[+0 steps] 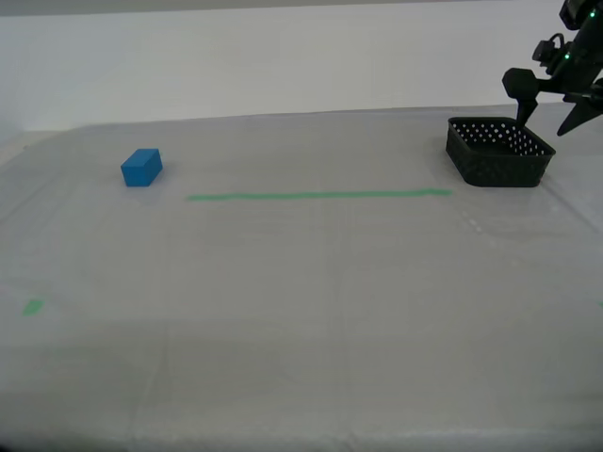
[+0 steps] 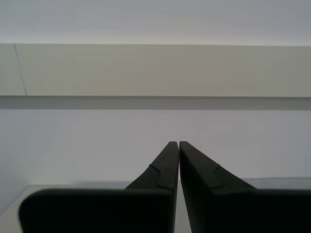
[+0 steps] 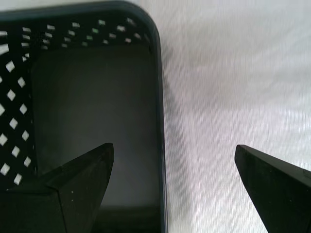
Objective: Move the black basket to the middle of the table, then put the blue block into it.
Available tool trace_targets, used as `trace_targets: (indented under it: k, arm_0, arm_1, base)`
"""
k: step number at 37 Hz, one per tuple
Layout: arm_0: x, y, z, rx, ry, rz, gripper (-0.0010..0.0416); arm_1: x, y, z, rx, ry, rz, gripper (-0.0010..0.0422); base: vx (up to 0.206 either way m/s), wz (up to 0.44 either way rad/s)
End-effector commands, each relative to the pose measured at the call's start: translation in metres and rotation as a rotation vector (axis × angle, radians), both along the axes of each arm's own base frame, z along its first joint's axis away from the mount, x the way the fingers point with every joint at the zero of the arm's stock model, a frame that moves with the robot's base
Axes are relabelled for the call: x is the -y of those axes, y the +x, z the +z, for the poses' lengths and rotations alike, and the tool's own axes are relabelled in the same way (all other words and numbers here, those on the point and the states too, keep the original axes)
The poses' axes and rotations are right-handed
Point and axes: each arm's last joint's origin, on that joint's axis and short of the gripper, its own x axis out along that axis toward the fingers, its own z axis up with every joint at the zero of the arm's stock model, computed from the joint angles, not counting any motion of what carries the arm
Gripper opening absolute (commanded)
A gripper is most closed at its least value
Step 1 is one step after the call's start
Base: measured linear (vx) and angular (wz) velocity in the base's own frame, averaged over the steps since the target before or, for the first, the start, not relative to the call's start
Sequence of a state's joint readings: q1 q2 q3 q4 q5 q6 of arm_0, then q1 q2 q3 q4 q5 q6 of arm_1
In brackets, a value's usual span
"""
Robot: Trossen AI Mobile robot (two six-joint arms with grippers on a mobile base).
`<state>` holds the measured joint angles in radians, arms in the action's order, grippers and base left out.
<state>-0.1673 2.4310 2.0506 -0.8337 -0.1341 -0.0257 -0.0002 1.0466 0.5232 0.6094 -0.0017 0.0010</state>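
The black basket (image 1: 499,151) stands on the table (image 1: 301,311) at the exterior view's far right. The blue block (image 1: 141,168) lies far from it, at the exterior view's left. My first gripper (image 1: 546,121) is open and hangs just above the basket's far right part. In the first wrist view it (image 3: 174,148) straddles one basket wall (image 3: 158,97), with one finger over the basket's inside and the other over bare table. My second gripper (image 2: 179,143) is shut and empty. It faces a pale wall and does not show in the exterior view.
A thin green tape line (image 1: 320,196) runs across the table between the block and the basket. A small green tape bit (image 1: 33,306) lies near the front at the exterior view's left. A pale wall rises behind the table.
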Motion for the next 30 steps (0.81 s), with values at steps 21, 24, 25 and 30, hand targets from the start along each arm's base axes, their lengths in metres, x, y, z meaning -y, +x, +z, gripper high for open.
trace_targets:
  k: [21, 24, 25, 30]
  arm_0:
    - [-0.015, -0.003, -0.016, -0.036, -0.015, 0.035, 0.033]
    - [-0.015, -0.003, -0.016, -0.031, -0.033, 0.03, 0.0335]
    - [-0.015, -0.002, -0.016, -0.029, -0.037, 0.029, 0.0337]
    - [-0.015, -0.003, -0.019, -0.033, -0.048, 0.026, 0.0346]
  arm_1:
    - [0.0, 0.0, 0.001, 0.006, -0.001, 0.001, 0.0]
    - [0.0, 0.0, 0.001, 0.006, -0.001, 0.001, 0.0]
    - [0.0, 0.0, 0.001, 0.006, -0.001, 0.001, 0.0]
    - [0.0, 0.0, 0.001, 0.006, -0.001, 0.001, 0.0]
  base:
    - [0.0, 0.0]
    - [0.0, 0.0]
    - [0.0, 0.0]
    - [0.0, 0.0]
